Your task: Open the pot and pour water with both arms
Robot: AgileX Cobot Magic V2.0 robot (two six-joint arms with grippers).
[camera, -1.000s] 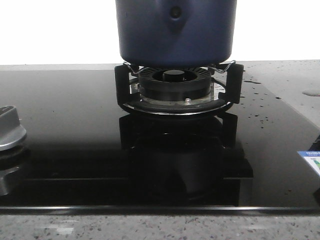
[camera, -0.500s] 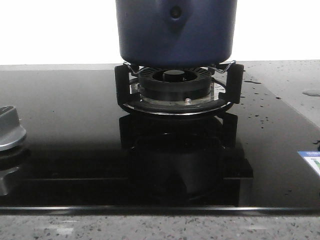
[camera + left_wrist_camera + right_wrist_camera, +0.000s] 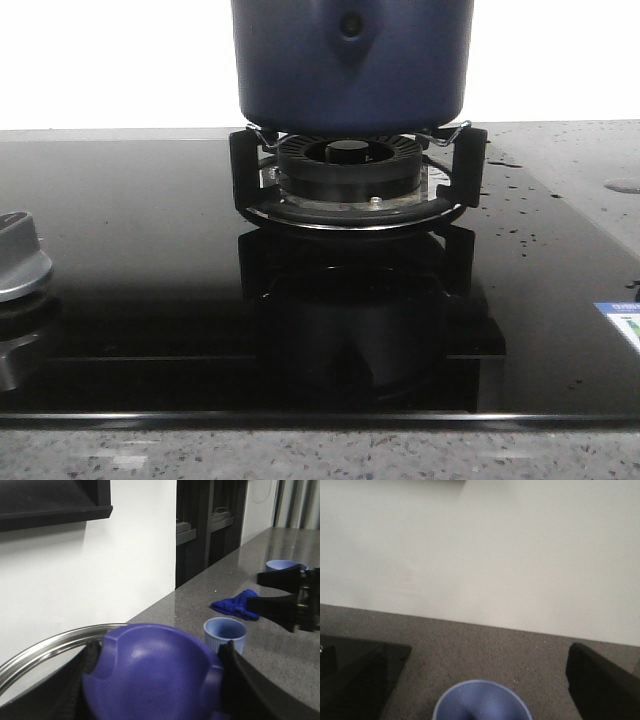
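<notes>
Pot (image 3: 350, 65) top cropped; left gripper (image 3: 155, 675) grips purple knob (image 3: 150, 670), right gripper (image 3: 470, 700) spread, empty

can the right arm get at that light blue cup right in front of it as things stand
Probably yes. In the right wrist view the blue cup sits between the right hand's spread fingers, with only bare countertop around it and nothing in the way.
</notes>
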